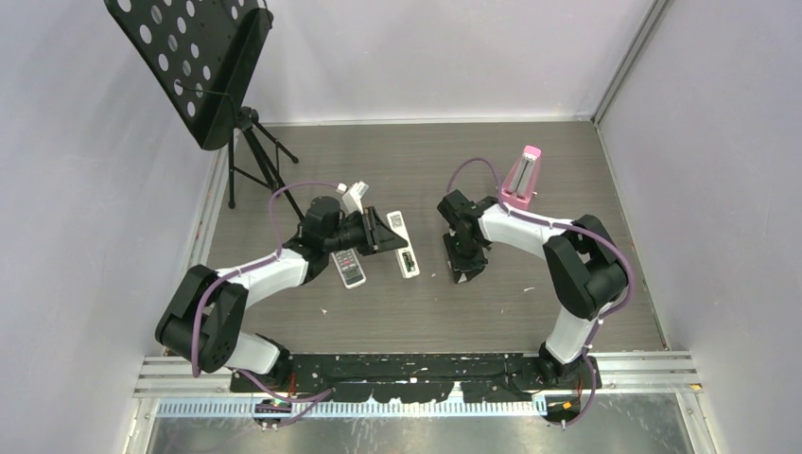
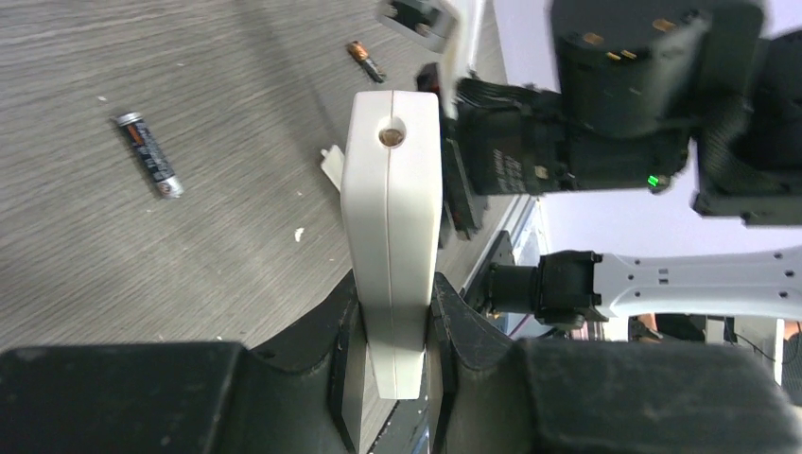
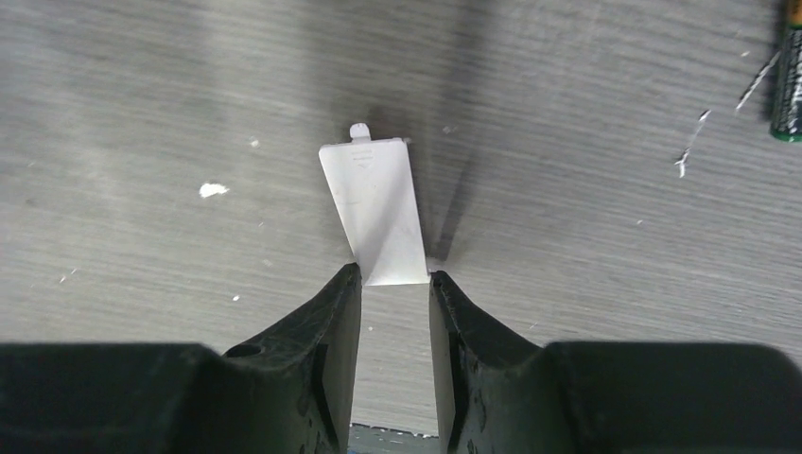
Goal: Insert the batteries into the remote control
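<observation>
The left end effector (image 2: 395,298) is clenched on the thick white plastic remote control (image 2: 392,218), held edge-on. The right end effector (image 3: 395,279) pinches a thin white battery cover (image 3: 374,203) just over the wood-grain tabletop (image 3: 142,113). Beyond, right in its wrist view, lies 1 of the dark cylindrical batteries (image 3: 787,85), seemingly nearest the right arm, long axis pointing away.

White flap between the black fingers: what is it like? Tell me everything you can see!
The white flap is a thin, smooth plastic lid, longer than wide, with a little tab and fine ridges at its far end, probably a battery cover. The right hand pinches its near end, so it tilts over the grey wood-look table, casting a shadow.
</observation>
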Robot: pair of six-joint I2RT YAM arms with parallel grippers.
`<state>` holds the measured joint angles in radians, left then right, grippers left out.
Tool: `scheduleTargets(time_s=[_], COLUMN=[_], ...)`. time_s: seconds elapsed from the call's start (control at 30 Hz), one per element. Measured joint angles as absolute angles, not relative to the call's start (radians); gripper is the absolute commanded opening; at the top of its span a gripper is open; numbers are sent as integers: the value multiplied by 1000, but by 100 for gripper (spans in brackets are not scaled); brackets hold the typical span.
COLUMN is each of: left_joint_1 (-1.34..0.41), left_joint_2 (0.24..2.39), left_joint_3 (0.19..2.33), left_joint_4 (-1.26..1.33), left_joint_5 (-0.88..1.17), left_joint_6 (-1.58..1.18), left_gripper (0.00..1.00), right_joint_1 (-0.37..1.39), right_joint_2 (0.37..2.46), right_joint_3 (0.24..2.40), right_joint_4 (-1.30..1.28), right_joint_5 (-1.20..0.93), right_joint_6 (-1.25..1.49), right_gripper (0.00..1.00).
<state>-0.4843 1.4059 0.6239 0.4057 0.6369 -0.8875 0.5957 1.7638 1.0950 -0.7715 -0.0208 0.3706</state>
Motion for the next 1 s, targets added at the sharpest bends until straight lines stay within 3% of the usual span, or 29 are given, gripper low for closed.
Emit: scheduleTargets(time_s=[1.0], left_joint_1=[-551], left_joint_2=[1686], left_joint_3=[546], left_joint_4=[746], left_joint_5=[404], left_joint_6=[-1033], left_gripper=[0], right_joint_1=[770], right_joint_2=[1594], right_joint_3=[1103], right_joint_4=[-704], right_joint_5=[-84], right_joint_6=[475], right_gripper=[36])
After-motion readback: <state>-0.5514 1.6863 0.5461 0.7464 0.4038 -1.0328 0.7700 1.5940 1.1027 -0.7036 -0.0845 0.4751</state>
